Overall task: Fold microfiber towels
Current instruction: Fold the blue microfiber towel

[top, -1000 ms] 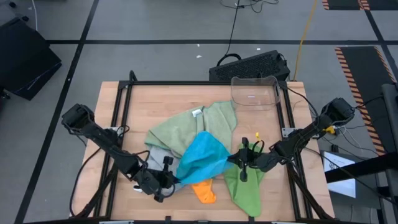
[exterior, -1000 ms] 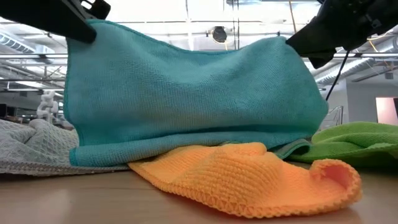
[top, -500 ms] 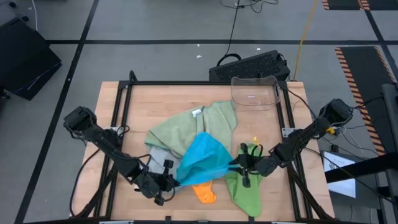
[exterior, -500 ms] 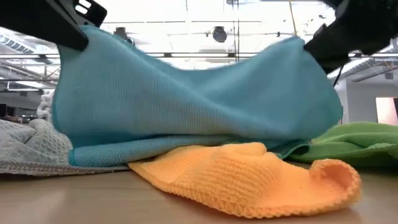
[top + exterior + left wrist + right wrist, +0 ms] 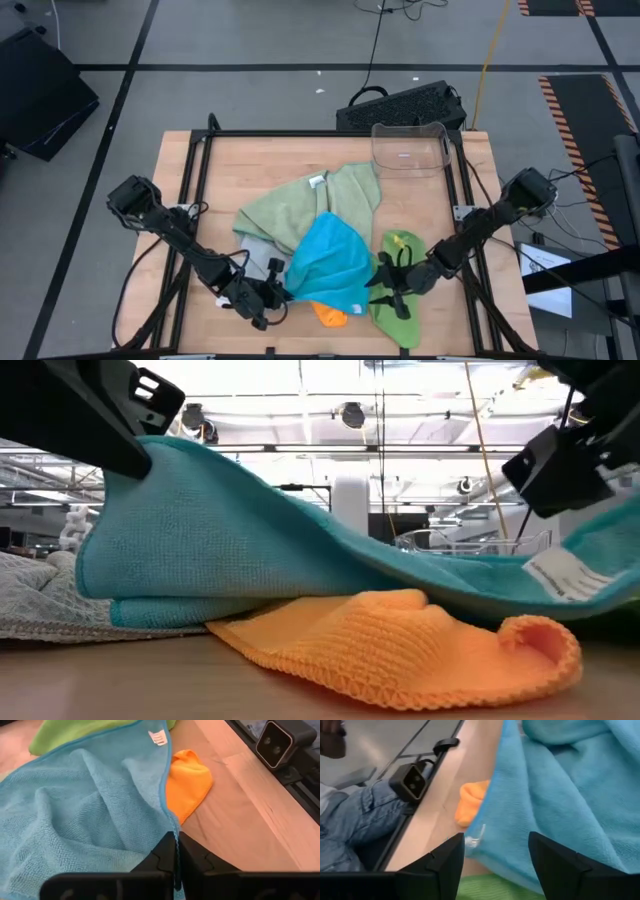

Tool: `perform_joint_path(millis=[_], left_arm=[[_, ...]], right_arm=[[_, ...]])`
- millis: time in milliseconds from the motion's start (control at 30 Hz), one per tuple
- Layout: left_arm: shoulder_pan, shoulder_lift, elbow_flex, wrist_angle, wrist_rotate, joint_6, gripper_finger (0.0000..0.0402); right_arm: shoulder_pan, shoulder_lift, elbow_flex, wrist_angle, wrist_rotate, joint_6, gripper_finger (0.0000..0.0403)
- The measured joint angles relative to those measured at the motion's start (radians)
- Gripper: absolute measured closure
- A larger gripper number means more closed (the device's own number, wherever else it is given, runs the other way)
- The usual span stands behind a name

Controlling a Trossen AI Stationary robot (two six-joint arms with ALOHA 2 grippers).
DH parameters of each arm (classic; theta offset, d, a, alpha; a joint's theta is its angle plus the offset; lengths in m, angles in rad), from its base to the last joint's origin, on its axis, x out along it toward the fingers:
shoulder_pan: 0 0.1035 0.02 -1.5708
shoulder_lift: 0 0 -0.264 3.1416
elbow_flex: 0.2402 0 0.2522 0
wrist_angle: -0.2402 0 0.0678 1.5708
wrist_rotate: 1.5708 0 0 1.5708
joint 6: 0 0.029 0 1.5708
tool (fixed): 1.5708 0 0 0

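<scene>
Low, left hand [image 5: 175,855] pinching blue towel [image 5: 328,265]; right hand [image 5: 495,857] spread.

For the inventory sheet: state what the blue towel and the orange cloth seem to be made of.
Blue towel: seemingly microfiber, matte, with a fine short looped pile and a stitched edge.
Orange cloth: soft synthetic, perhaps microfiber, in a coarser, bumpy knit-like texture with a scalloped edge.

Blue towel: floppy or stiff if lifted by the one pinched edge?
Likely floppy: the blue towel sags from the shut jaws of the left gripper and drapes over the orange towel. Probably light: an edge pinch holds it up.
</scene>
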Motion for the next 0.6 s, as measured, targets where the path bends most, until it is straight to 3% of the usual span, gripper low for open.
perform_joint_path(millis=[167, 300, 600], left_arm=[[0.008, 0.0, 0.0, 0.0, 0.001, -0.001, 0.0394], [0.012, 0.0, 0.0, 0.001, 0.001, -0.001, 0.0383], [0.043, 0.0, 0.0, 0.009, 0.011, 0.001, 0.0389]], right_arm=[[0.023, 0.014, 0.0, -0.01, 0.006, -0.025, 0.0188], [0.07, 0.029, 0.015, -0.027, 0.078, -0.089, 0.0199], [0.088, 0.122, 0.24, -0.291, 0.094, -0.342, 0.0215]])
